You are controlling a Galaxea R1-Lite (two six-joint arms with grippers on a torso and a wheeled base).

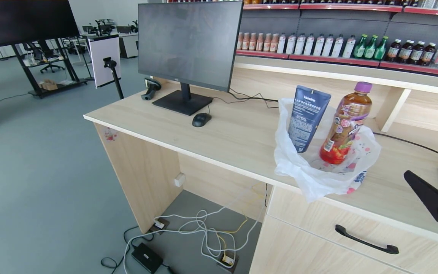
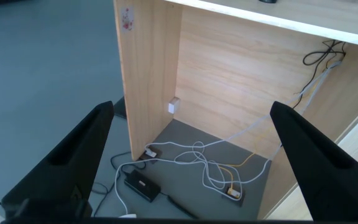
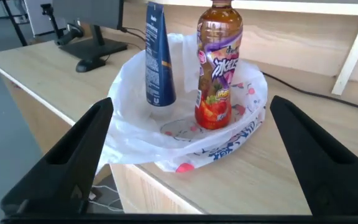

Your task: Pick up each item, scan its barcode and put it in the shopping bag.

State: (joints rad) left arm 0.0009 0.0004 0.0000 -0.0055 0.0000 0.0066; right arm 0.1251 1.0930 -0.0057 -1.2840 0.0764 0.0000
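The right fingers (image 1: 432, 198) are seen at 4 o'clock of the shopping bag (image 1: 299, 167), where a tube (image 1: 308, 118) and a bottle (image 1: 346, 121) stand inside. Left wrist view: the left fingers (image 2: 73, 155) are held apart above floor cables (image 2: 197, 162). Right wrist view: the right fingers are held apart, empty.

The left gripper (image 2: 190, 104) has two matte black fingers (image 2: 73, 162) — flat-sided wedges, broad at the base and narrowing to a blunt tip, each with a long slanted inner face. The upper edges catch a faint grey sheen, and a small pale mark sits low on one finger. The right gripper (image 3: 190, 101) has the same pair, equally black and wedge-shaped. In the head view one right finger (image 1: 430, 198) shows as a long dark blade — pointed at the tip and thicker toward its base.
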